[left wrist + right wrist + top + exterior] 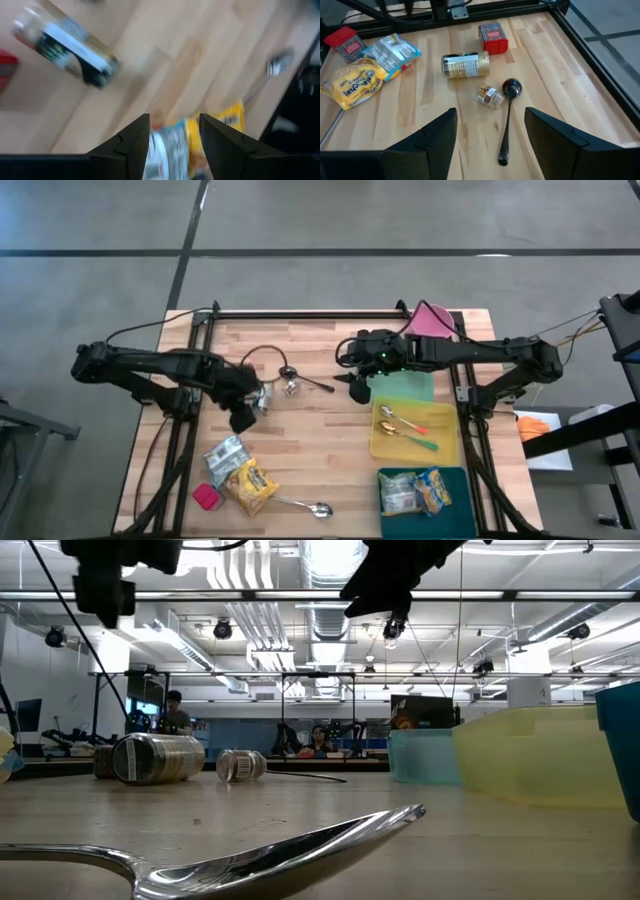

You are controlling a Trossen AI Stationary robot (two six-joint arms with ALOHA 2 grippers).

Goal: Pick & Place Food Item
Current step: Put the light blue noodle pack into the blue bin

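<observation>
The left tool hangs released, fingers apart and empty, above the wooden counter beside a lying jar. Toward the near left edge lie a red tin, a silver packet, a yellow snack bag and a spoon. Bare planks stay open mid-counter. The right tool hovers released and empty near a small jar and dark spoon. A yellow tray and teal bin line the right edge. Beyond, a workshop with people.
</observation>
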